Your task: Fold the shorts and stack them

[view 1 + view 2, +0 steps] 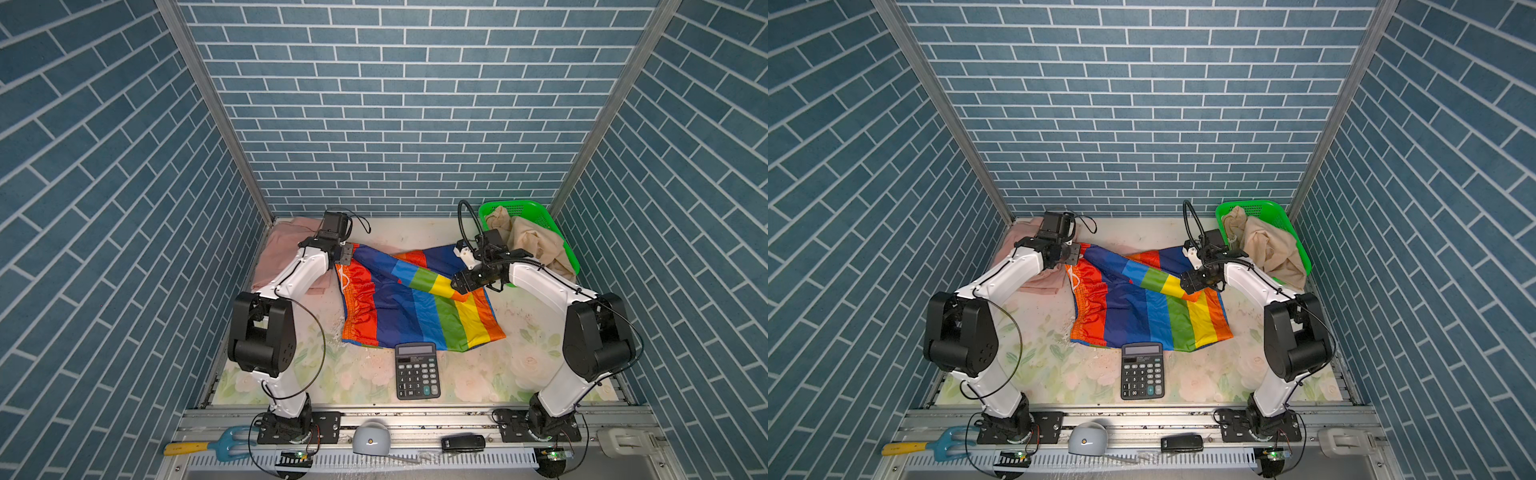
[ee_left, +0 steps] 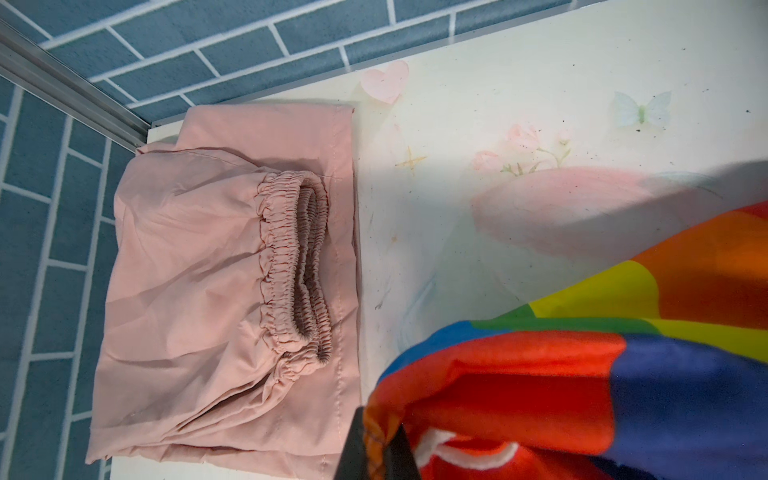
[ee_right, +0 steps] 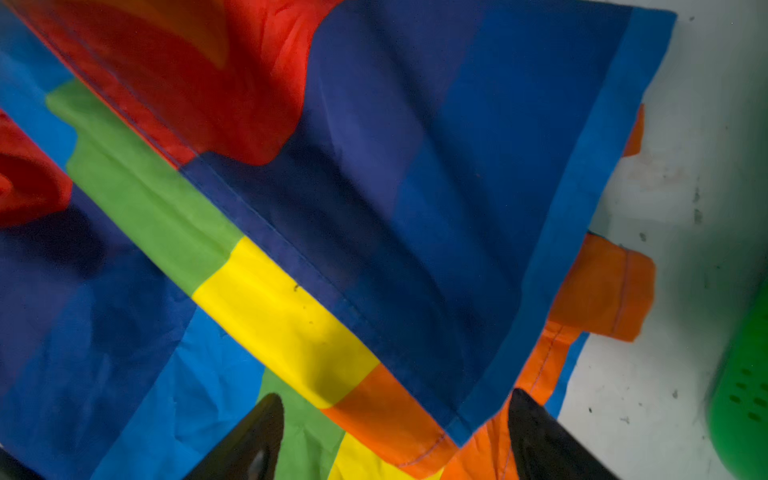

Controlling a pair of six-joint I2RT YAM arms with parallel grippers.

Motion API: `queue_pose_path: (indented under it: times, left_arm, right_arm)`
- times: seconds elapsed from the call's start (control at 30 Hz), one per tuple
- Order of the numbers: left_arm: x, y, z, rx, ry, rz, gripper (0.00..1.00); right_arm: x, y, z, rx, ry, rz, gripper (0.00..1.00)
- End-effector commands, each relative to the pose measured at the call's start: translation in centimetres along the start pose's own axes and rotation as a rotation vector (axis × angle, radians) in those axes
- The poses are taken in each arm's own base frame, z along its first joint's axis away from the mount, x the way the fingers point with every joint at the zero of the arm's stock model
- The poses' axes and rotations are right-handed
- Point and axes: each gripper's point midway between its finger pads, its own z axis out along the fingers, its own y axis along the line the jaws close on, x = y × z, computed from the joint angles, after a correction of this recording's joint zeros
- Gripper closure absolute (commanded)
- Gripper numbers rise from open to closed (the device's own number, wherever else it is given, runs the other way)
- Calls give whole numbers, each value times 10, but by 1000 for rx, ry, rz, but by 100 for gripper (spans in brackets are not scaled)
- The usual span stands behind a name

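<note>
The rainbow-striped shorts lie spread at the middle of the table, with the far leg folded diagonally over the near one. My left gripper is shut on their orange waist corner, next to the white drawstring. Over the folded leg's corner my right gripper is open; in the right wrist view the black fingertips stand wide apart with the cloth lying loose below them. The pale pink shorts sit folded in the back left corner. The beige shorts hang crumpled out of the green basket.
A black calculator lies just in front of the rainbow shorts' near edge. The green basket stands in the back right corner against the wall. On the front rail lie a yellow-handled garden fork, a grey dome and a black device.
</note>
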Motion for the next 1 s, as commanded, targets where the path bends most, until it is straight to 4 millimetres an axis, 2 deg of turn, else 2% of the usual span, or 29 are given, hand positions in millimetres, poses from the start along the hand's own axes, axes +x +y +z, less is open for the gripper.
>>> queue_pose_path:
  times: [0.0,0.27,0.4,0.57,0.73,0.97]
  left_arm:
    - [-6,-3,-6,16,-20,-5,100]
    - [-6,-5,-5,22,-19,-3,100]
    - [-5,-6,-4,28,-15,-2,100]
    - [-5,-7,-4,27,-13,-2,100]
    - [-6,-7,-4,31,-16,-2,100]
    - [-7,-8,-3,37,-15,-4,100]
  right_arm:
    - [-5,-2,11,22,-5,-179,15]
    - [-1,-4,35,55,95,-295,16]
    - [5,-1,48,41,129,-314,22]
    - [16,1,60,14,180,-313,41]
    - [30,2,70,-9,234,-297,55]
    - [36,1,80,-12,265,-268,87]
